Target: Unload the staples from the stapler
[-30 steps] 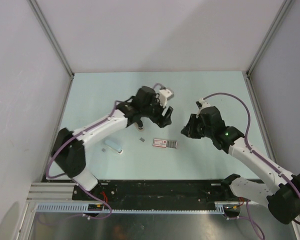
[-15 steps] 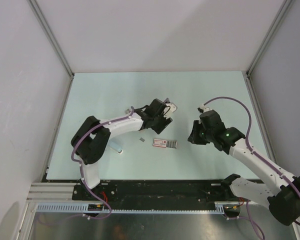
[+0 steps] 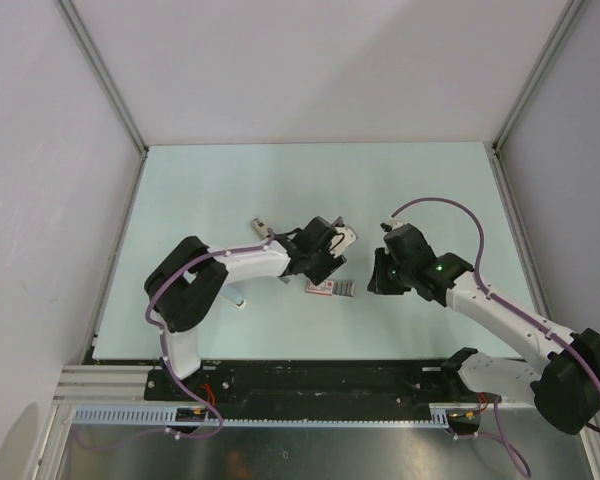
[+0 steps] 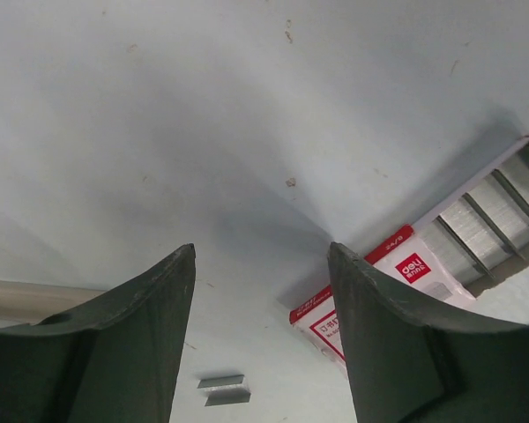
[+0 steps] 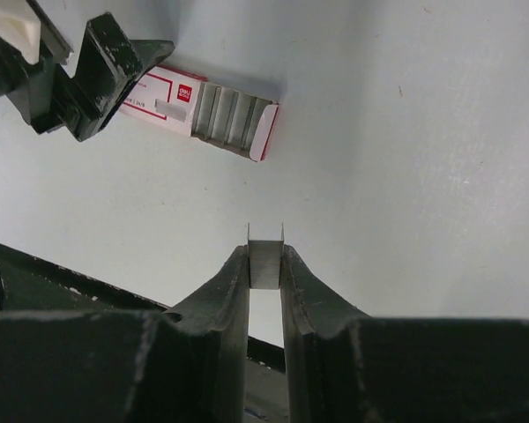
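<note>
The staple box is a flat pink-and-white block with red print and grey metal strips at its right end, lying on the table. It also shows in the left wrist view and the right wrist view. My left gripper is open and empty, low over the table at the block's left end; in its own view the right finger covers part of the block. A small grey staple piece lies between the fingers. My right gripper is shut on a grey staple strip, right of the block.
A small white-and-blue object lies left of the block, partly behind the left arm. The black rail at the table's near edge runs just below the right gripper. Grey walls enclose the table on three sides.
My left gripper has dropped and come nearer, down to the staple box's left end. My right gripper has dropped a little.
</note>
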Tool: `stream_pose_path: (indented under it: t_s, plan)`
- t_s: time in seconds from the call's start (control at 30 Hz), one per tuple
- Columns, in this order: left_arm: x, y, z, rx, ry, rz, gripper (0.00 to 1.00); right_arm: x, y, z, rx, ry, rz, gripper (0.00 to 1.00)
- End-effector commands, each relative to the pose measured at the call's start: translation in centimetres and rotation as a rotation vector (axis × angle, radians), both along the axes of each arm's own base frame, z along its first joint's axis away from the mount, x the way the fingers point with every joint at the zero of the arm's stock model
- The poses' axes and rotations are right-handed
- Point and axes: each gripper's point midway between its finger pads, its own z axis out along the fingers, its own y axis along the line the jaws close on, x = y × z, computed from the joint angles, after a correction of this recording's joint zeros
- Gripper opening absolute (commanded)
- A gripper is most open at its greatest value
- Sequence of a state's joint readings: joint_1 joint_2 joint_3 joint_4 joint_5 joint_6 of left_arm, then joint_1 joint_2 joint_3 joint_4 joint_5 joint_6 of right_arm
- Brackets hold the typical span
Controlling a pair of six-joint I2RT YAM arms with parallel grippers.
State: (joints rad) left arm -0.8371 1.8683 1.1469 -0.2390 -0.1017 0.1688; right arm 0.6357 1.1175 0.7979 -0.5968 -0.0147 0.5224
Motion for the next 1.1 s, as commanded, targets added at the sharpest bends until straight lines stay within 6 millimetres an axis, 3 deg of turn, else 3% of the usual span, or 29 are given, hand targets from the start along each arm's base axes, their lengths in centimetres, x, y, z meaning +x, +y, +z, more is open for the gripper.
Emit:
stream_pose_path:
  t_s: [0.0,0.23,0.4,0.5,0.63,0.77,0.93,1.07]
  plan:
    - [-1.1,0.1,0.2,-0.004,-0.012,-0.056,0.67,0.5,0.3,0.2,0.008,-0.023,-0.005,0.05]
    - [-3.3,0.5,0.6,-0.034,0.018,-0.082,0.67,0.6,0.9,-0.5,-0.004,-0.010,0.015,0.05]
    - [-3.3,0.6,1.5,-0.050,0.002,-0.081,0.68,0.3,1.9,-1.4,-0.022,-0.004,0.065,0.05]
    - [-1.7,0.8,2.7,-0.074,-0.023,-0.048,0.69,0.3,2.4,-2.3,-0.053,0.008,0.107,0.06]
    - [2.0,2.1,5.4,-0.142,-0.050,0.041,0.70,0.4,3.1,-2.8,-0.109,0.000,0.195,0.07]
    - [3.7,2.5,7.1,-0.193,-0.059,0.063,0.71,1.2,3.3,-2.8,-0.157,-0.017,0.241,0.07]
    - [3.6,0.3,5.9,-0.191,-0.016,0.022,0.72,2.0,2.8,-1.4,-0.153,-0.059,0.200,0.05]
    - [3.0,-2.0,4.2,-0.159,0.010,-0.033,0.71,1.9,2.5,1.5,-0.094,-0.129,0.180,0.05]
